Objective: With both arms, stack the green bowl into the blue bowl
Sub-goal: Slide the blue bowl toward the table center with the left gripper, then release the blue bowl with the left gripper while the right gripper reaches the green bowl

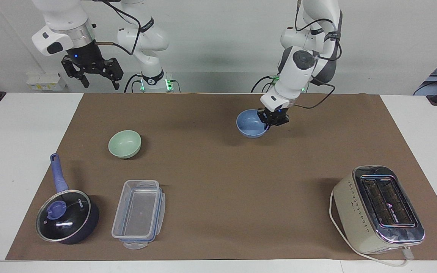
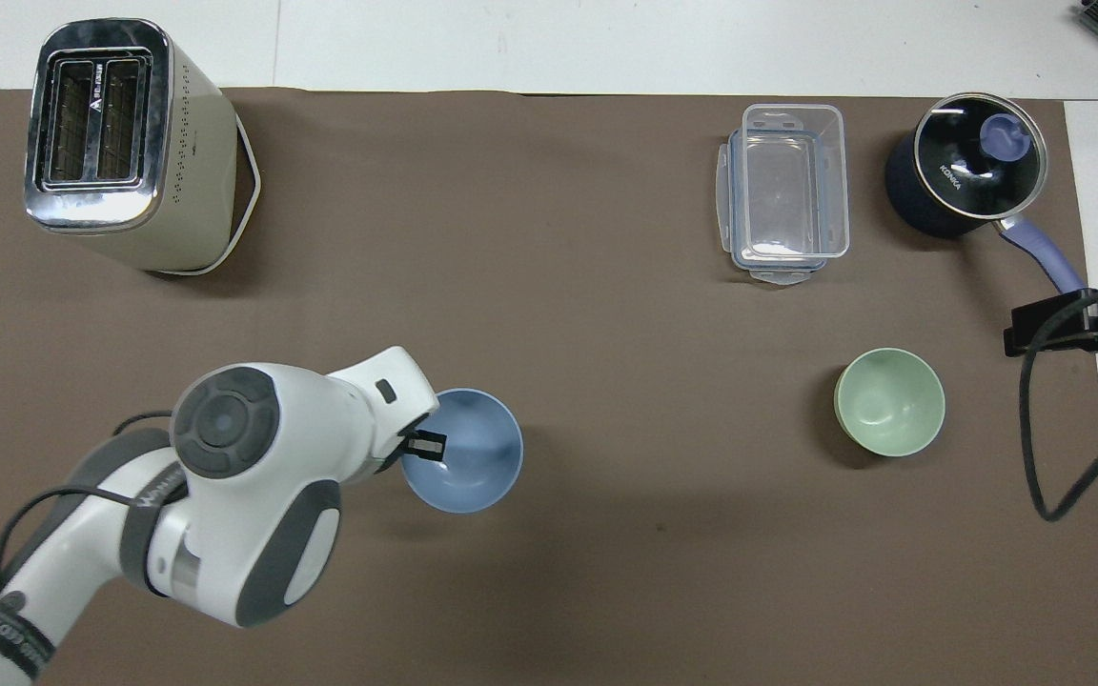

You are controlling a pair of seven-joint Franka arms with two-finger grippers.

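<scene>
Bowls both plain, glossy: green bowl (image 1: 124, 143), blue bowl (image 1: 251, 124).

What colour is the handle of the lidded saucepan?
The saucepan handle is lavender blue, matching the lid knob; the facing view shows it best.

Evenly and brightly lit from above, with soft, diffuse shadows pooling on the brown mat (image 1: 218, 182) beside the green bowl (image 1: 124, 143), under the raised blue bowl (image 1: 252, 123) and next to the toaster (image 1: 378, 208). Sharp throughout in both views, with small white glints on the saucepan lid (image 1: 63, 220) and the toaster's chrome top. No visible bending at the edges; slightly cool, pale cast on the wall.
</scene>
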